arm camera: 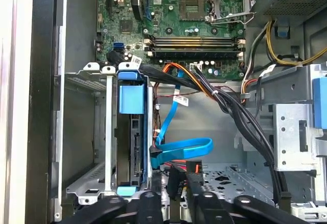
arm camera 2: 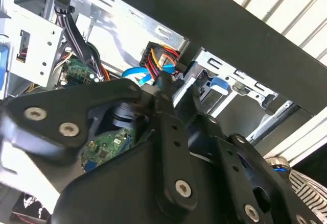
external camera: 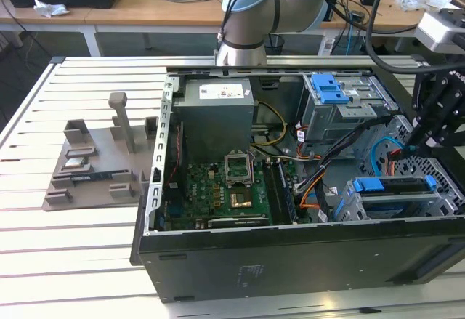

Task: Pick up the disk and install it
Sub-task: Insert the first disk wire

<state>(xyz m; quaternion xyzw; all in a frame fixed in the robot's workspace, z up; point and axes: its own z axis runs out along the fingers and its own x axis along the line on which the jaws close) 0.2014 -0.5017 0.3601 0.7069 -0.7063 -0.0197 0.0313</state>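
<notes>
An open computer case (external camera: 290, 253) lies on the table (external camera: 73, 261), with a stand (external camera: 102, 163) just beside it (toward the exterior view's left). The disk (external camera: 396, 188) sits in a cage inside the case.

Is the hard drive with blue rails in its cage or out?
In: the blue-railed hard drive sits inside the grey metal cage, in the first wrist view.

White slatted table (external camera: 87, 261); wooden desks (external camera: 145, 6) behind, cables strewn.

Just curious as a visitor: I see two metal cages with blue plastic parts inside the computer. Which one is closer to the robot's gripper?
The lower drive cage holding the disk, near the case's front edge. The gripper hangs just above it; the other cage, with the blue latch on top, sits farther back.
</notes>
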